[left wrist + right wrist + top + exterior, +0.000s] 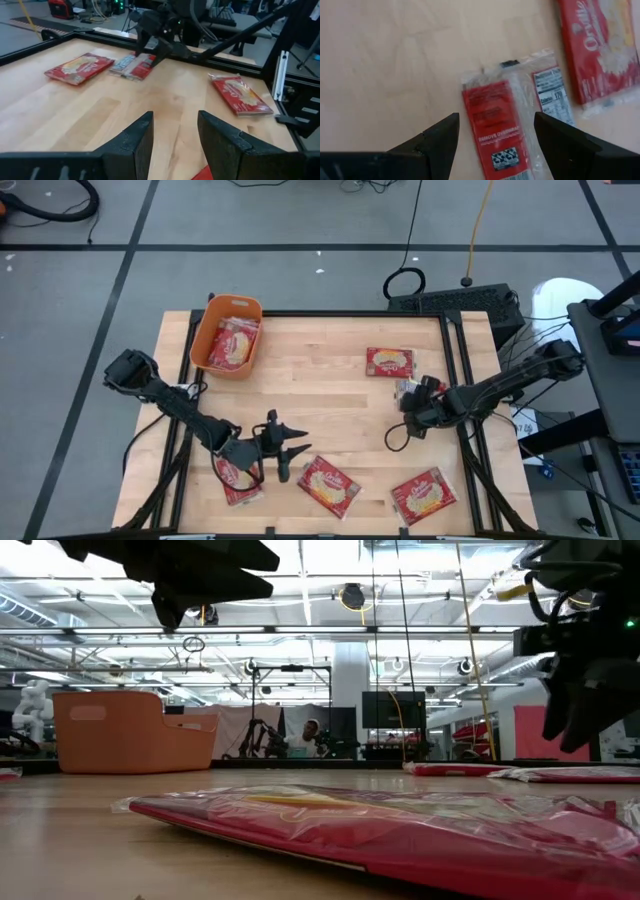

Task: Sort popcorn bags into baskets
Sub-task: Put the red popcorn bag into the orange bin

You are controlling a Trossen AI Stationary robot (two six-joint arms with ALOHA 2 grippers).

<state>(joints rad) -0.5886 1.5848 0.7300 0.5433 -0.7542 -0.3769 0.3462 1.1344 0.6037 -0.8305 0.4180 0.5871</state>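
The orange basket (228,340) stands at the table's far left with red popcorn bags (232,345) lying in it. Loose bags lie flat on the wood: one far right (390,362), three along the near edge (238,480) (328,485) (424,495). A bag showing its silver-grey and red side (502,125) lies under my right gripper (495,135), which slants down over it, open, its fingers clear of it. My left gripper (175,140) hovers half open, nearly level, over bare wood between the two near-left bags, nothing between its fingers.
A black frame rail (350,313) runs round the table. Bare wood (320,390) lies in the table's middle. Beyond the far edge there are a keyboard (455,300) and cables on the floor. In the low view a bag (400,830) fills the foreground.
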